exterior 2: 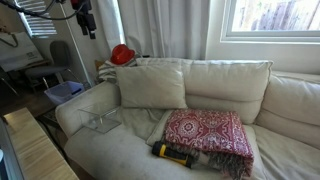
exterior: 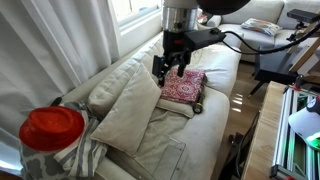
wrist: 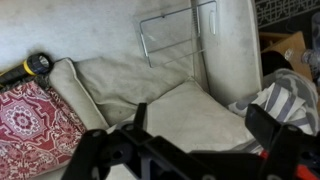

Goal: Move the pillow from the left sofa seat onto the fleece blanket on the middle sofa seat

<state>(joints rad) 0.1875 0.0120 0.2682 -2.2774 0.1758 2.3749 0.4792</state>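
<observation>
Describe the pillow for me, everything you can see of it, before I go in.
The pillow is large, rectangular, plain cream-white, of soft-looking, slightly wrinkled fabric, with no visible pattern. It stands nearly upright on the seat, leaning against the sofa's back cushion, beside the red patterned blanket. Its lower corner comes close to the blanket; whether they touch is unclear. The gripper hangs above, jaws open, not touching it.
</observation>
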